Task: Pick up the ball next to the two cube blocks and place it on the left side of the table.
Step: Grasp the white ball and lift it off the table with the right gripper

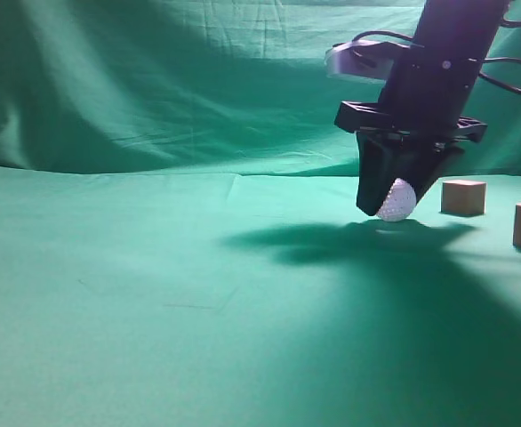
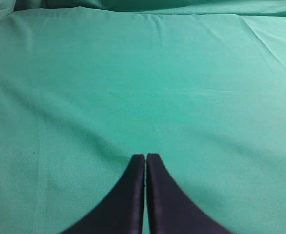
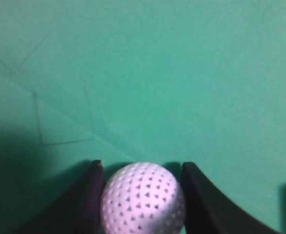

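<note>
Right gripper [image 1: 394, 203]: the ball [image 1: 397, 200] is being clamped between its fingers, still down at the table [image 1: 154, 294] top.
Cube blocks [image 1: 464, 197]: lying just right of the ball.
Left gripper [image 2: 146, 158]: being held closed, empty.

Ball [image 1: 397, 200] left of cube blocks [image 1: 464, 197]

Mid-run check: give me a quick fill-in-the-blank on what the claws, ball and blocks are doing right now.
1. The right claw is shut on the ____.
2. In the exterior view the ball is still ____ the table, not lifted clear of it.
3. The left claw is shut and holds ____.
4. The two cube blocks sit on the table to the ____ of the ball in the exterior view.

Missing words: ball; on; nothing; right
</note>
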